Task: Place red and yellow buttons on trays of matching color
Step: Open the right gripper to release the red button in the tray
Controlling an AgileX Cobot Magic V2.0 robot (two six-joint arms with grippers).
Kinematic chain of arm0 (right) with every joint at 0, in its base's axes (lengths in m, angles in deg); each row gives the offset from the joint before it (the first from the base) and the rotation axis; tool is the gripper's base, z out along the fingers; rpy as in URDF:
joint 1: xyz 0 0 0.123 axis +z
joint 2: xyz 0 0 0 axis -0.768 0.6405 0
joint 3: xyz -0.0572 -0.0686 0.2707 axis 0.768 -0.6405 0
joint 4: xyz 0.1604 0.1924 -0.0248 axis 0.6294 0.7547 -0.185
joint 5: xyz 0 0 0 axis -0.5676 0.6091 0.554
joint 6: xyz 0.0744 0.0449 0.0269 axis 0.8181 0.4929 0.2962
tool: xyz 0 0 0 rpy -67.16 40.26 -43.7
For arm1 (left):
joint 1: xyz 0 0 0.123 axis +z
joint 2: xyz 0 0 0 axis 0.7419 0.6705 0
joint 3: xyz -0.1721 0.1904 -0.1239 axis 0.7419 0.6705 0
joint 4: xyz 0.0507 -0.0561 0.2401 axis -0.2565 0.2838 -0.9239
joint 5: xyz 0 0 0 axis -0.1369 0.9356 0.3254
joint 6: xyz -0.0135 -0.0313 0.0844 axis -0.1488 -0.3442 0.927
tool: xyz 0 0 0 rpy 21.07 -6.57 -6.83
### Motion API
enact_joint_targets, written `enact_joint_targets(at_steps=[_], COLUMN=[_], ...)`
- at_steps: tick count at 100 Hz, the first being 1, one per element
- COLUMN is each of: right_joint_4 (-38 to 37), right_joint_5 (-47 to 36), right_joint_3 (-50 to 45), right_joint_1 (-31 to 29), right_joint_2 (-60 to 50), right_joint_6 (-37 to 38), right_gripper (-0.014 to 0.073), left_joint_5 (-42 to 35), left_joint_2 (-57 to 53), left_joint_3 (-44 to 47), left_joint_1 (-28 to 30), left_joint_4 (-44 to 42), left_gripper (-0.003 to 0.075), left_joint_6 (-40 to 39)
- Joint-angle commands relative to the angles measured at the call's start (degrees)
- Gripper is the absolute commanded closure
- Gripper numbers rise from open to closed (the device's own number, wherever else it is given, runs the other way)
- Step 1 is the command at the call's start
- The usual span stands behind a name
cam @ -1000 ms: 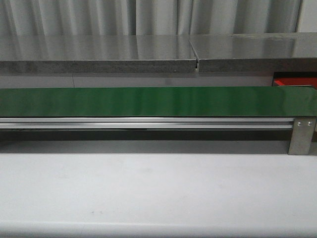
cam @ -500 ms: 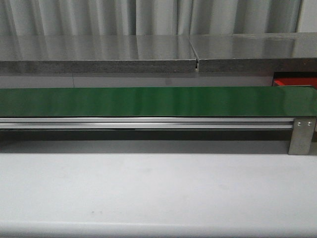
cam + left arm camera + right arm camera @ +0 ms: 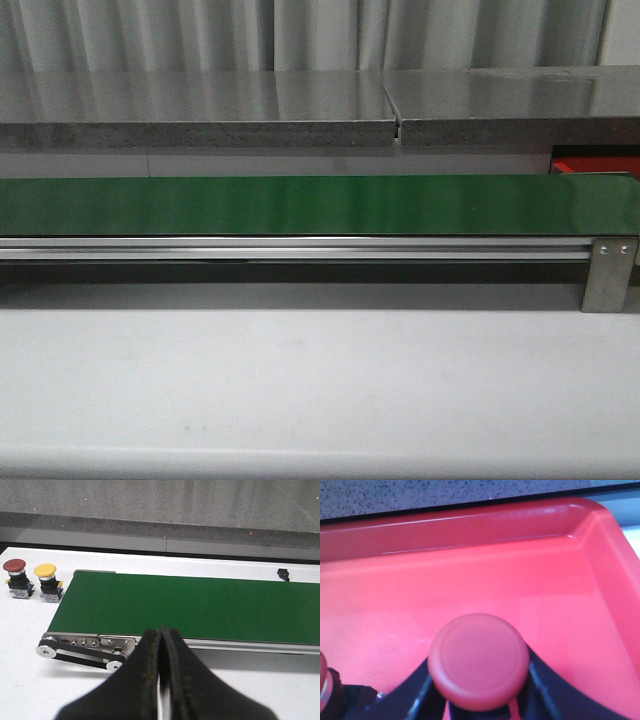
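Observation:
In the right wrist view my right gripper is shut on a red button, one dark finger on each side below its round cap, low over the red tray. The edge of another red button shows beside it in the tray. A corner of the red tray peeks out behind the belt's right end in the front view. My left gripper is shut and holds nothing, near the belt's roller end. A red button and a yellow button stand side by side on the white table beyond that end. No yellow tray is in view.
The long green belt runs across the table on an aluminium frame, with a metal bracket at its right end. A grey stone ledge stands behind it. A small black part lies on the table past the belt.

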Motion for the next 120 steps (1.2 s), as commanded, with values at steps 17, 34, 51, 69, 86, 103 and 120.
enact_joint_targets(at_steps=[17, 34, 51, 69, 86, 103, 120], right_joint_4=[2.1, 2.1, 2.1, 2.1, 2.1, 2.3, 2.6], right_joint_5=[3.4, 3.4, 3.4, 3.4, 3.4, 3.4, 4.9], right_joint_3=[2.0, 2.0, 2.0, 2.0, 3.0, 3.0, 3.0], right_joint_1=[-0.1, -0.1, -0.1, -0.1, -0.1, -0.1, -0.1], right_joint_2=[-3.5, -3.5, -3.5, -4.0, -4.5, -6.4, -9.0], right_joint_6=[-0.2, -0.2, -0.2, -0.2, -0.2, -0.2, 0.0], right_gripper=[0.0183, 0.0065, 0.0016, 0.0016, 0.0016, 0.0016, 0.0016], left_joint_5=[-4.1, -4.1, -4.1, -4.1, -4.1, -4.1, -4.1], left_joint_2=[0.1, 0.1, 0.1, 0.1, 0.1, 0.1, 0.1], left_joint_3=[-1.4, -1.4, -1.4, -1.4, -1.4, -1.4, -1.4], left_joint_1=[-0.4, -0.4, -0.4, -0.4, -0.4, -0.4, -0.4], left_joint_4=[1.0, 1.0, 1.0, 1.0, 1.0, 1.0, 1.0], left_gripper=[0.0741, 0.0741, 0.0741, 0.0741, 0.0741, 0.0741, 0.0741], left_joint_6=[0.1, 0.1, 0.1, 0.1, 0.1, 0.1, 0.1])
